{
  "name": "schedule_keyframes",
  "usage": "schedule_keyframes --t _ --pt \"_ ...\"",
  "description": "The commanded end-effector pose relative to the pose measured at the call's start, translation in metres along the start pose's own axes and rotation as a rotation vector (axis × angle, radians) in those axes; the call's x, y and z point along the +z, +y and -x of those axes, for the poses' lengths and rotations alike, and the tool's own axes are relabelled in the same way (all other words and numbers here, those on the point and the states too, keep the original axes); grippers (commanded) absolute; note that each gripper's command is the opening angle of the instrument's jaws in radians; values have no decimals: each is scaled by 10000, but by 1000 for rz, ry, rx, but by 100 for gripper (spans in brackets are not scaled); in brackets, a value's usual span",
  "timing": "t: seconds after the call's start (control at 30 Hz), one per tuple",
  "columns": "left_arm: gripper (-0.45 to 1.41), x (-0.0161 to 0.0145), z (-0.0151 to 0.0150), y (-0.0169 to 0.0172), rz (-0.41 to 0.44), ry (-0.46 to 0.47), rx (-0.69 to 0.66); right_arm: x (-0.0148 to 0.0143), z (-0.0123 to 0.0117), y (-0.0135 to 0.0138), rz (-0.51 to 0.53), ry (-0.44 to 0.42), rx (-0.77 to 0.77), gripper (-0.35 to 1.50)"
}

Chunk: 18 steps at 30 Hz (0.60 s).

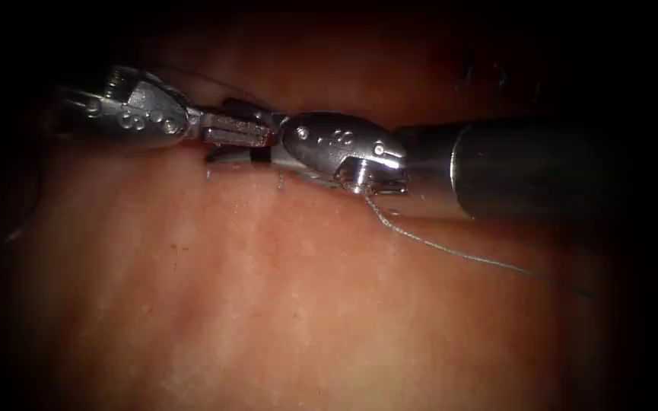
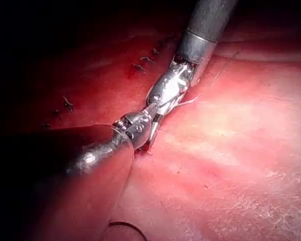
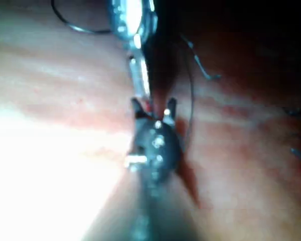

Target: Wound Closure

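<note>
Saw the left tool [image 1: 246, 131] reaching in from the upper left of the endoscope view and the right tool [image 1: 271, 154] from the right, tip to tip just above the middle of the frame, low over the tissue [image 1: 268, 304]; could not make out the line of the cut beneath them. Found the right tool's jaws parted in the right wrist view, either side of the left tool's tip, gripping nothing; could not tell the left tool's grip or what, if anything, it held. Noted a bright sliver [image 1: 230, 156] just under the meeting tips, perhaps the needle; could not tell, nor whether it sat in the tissue. Traced the thread [image 1: 450, 250] from under the right tool's wrist away to the lower right, lying on the tissue. Saw cut ends of thread [image 2: 67, 104] standing from earlier stitches in the left wrist view, red fluid [image 2: 143, 149] at the tips, and a thin dark arc [image 2: 125, 224] apart on the tissue; needle or thread, unclear.
</note>
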Motion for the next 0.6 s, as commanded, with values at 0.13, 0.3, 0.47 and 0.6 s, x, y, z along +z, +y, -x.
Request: schedule_keyframes --t 0.13,0.3,0.47,0.6 --pt "-45 5 -1 -5 -1 1 1 13 2 4 1 3 -4 136" --pt "-45 3 -4 -6 -3 3 -2 16 7 0 -12 -11 -10 136" --pt "-45 0 -3 -8 -1 6 -2 19 9 -3 -15 -13 -14 138" --pt "-45 1 -5 -8 -9 10 -5 20 8 -3 -21 -13 -13 131"
